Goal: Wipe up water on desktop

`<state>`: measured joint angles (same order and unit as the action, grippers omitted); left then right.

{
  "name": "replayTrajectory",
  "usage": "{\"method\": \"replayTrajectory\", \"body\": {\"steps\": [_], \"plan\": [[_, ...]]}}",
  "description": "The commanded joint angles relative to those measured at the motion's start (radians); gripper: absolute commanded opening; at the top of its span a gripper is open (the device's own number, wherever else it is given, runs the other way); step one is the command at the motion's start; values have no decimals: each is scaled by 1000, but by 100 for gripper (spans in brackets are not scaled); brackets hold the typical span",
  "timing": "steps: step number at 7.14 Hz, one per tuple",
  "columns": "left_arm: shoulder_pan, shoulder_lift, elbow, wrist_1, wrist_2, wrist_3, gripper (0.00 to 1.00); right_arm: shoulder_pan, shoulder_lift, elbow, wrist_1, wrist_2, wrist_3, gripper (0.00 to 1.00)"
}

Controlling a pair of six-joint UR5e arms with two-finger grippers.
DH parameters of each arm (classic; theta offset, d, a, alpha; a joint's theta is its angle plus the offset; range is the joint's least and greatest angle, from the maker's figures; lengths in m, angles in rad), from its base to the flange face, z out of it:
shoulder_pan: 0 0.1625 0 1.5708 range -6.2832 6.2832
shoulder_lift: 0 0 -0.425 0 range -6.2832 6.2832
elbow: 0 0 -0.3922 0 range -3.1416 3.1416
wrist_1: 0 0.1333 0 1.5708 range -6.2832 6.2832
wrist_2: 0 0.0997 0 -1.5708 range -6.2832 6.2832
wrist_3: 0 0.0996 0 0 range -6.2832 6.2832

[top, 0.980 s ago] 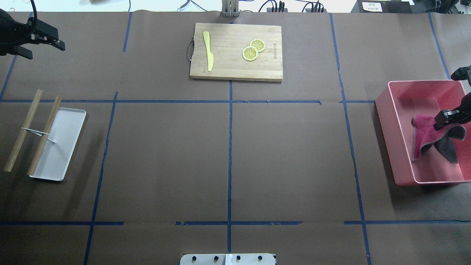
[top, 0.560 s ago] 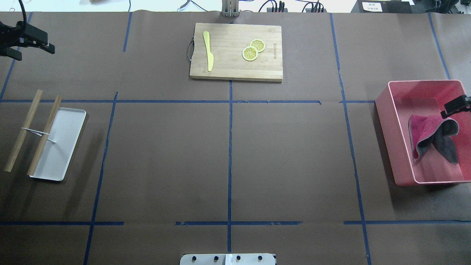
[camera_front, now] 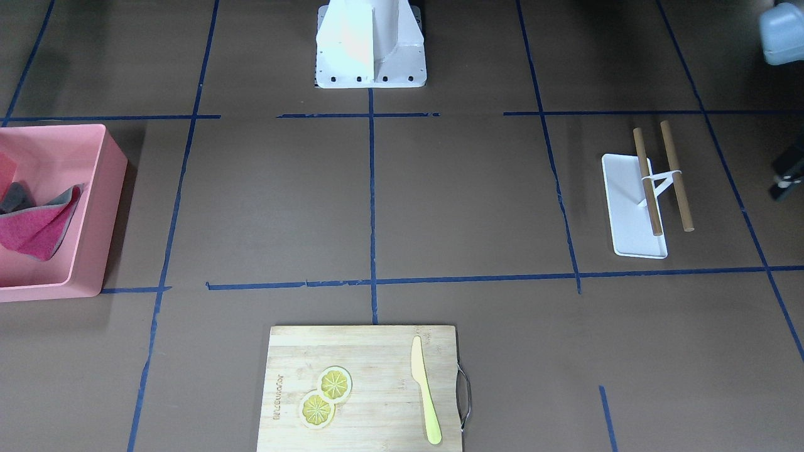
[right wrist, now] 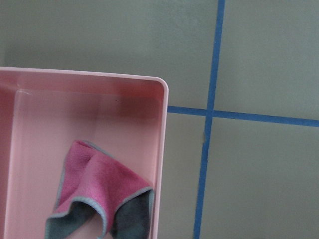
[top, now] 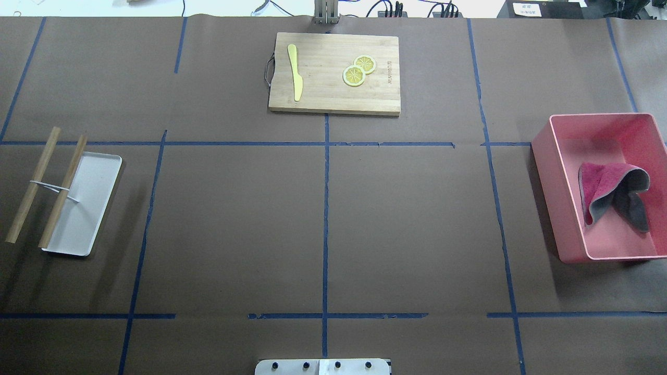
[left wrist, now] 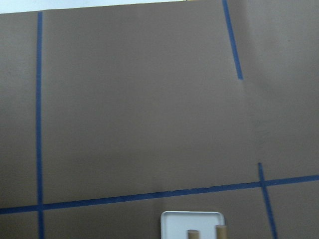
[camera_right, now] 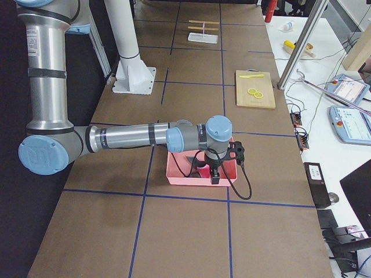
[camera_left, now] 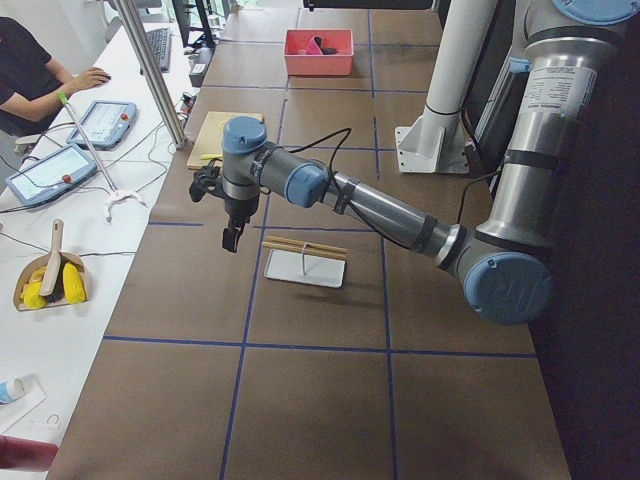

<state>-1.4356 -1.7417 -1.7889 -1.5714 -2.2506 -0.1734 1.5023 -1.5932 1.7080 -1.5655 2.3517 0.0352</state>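
Your desktop [top: 234, 219], brown with blue tape, fills the overhead; side views add left gripper [camera_left: 232, 240] and right gripper [camera_right: 213, 176], can't tell either's opening.

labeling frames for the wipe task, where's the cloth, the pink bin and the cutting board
cloth [top: 599, 179], overhead view, its pink fold
pink bin [top: 557, 198], overhead view, left outer wall
cutting board [top: 323, 88], overhead view, bare wood

On the worktop [top: 234, 224], the cutting board [top: 333, 88] lies far centre, carrying the knife [top: 295, 73] left of two lemon slices [top: 358, 71]. The bin [top: 544, 172] at the robot's right holds a cloth [top: 612, 192]. The tray [top: 91, 203] lies at the left, with two rods [top: 44, 156] at its outer edge.
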Motion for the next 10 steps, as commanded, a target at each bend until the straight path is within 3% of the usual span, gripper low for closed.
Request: {"method": "replayTrajectory", "body": {"steps": [1, 4, 6, 7, 10], "plan": [[-109, 4, 87, 138, -4, 246, 100, 77, 1, -51, -44, -9, -105, 100], [-166, 31, 160, 293, -112, 351, 100, 127, 4, -80, -63, 1, -169, 100], [-163, 156, 102, 243, -110, 347, 100, 127, 19, -82, -62, -9, -169, 100], [-164, 165, 115, 179, -112, 344, 100, 127, 16, -80, -62, -12, -169, 100], [-161, 210, 124, 163, -109, 344, 100, 125, 4, -80, -54, -11, -167, 100]]}}
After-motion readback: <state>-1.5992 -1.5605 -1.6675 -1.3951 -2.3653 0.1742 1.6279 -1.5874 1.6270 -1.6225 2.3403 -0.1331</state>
